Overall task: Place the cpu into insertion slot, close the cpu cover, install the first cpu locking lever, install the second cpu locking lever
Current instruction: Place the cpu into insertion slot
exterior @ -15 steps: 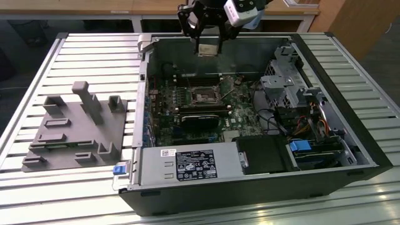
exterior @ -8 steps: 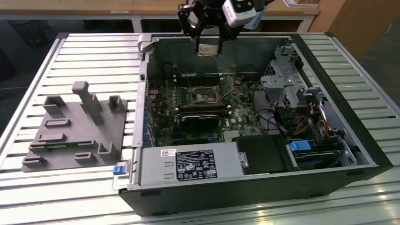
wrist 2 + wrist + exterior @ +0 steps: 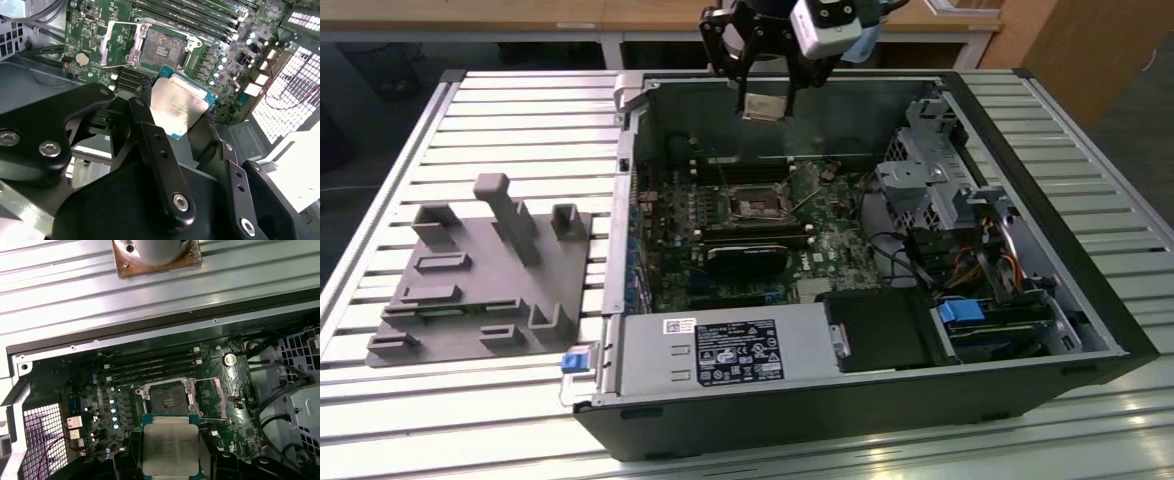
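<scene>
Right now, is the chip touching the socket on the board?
Apart. In the exterior view the gripper holds the chip up in the air, with clear space between it and the socket below.

cpu [image 3: 170, 445] in pincer [image 3: 170, 462], above motherboard [image 3: 125, 405], insertion slot [image 3: 169, 401] on motherboard, cpu cover [image 3: 215, 399] just beside slot

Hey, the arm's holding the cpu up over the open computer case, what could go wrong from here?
1. The gripper pinches the cpu only by its edges, well above the motherboard; a slip would likely drop it onto the board.
2. The insertion slot is barely larger than the chip, so a skewed descent might seat it crooked.
3. The cpu cover is open beside the slot and could snag the gripper.
</scene>
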You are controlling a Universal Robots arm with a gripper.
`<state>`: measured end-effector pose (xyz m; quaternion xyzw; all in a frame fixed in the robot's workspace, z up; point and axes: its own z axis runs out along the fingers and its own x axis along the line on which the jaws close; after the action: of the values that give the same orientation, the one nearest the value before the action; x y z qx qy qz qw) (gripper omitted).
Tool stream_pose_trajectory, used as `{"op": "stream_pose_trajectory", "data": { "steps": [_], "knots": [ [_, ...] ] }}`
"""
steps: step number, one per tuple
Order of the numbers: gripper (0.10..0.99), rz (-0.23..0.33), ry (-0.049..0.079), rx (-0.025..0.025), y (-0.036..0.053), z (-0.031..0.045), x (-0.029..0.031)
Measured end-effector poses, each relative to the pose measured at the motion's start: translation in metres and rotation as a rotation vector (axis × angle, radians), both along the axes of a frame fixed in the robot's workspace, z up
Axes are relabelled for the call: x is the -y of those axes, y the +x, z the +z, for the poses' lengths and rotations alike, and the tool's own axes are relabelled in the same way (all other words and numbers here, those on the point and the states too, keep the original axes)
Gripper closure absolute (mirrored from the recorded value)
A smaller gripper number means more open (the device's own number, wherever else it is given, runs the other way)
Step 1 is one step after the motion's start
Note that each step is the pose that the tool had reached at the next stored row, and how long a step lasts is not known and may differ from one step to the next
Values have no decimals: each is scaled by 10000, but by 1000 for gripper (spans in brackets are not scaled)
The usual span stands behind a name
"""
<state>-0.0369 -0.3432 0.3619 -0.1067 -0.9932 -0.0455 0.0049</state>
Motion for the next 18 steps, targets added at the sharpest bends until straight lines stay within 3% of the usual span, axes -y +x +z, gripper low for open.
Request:
{"op": "stream_pose_trajectory", "data": {
  "steps": [18],
  "knots": [
    [545, -920, 0, 0, 0, -3, 0]
  ]
}}
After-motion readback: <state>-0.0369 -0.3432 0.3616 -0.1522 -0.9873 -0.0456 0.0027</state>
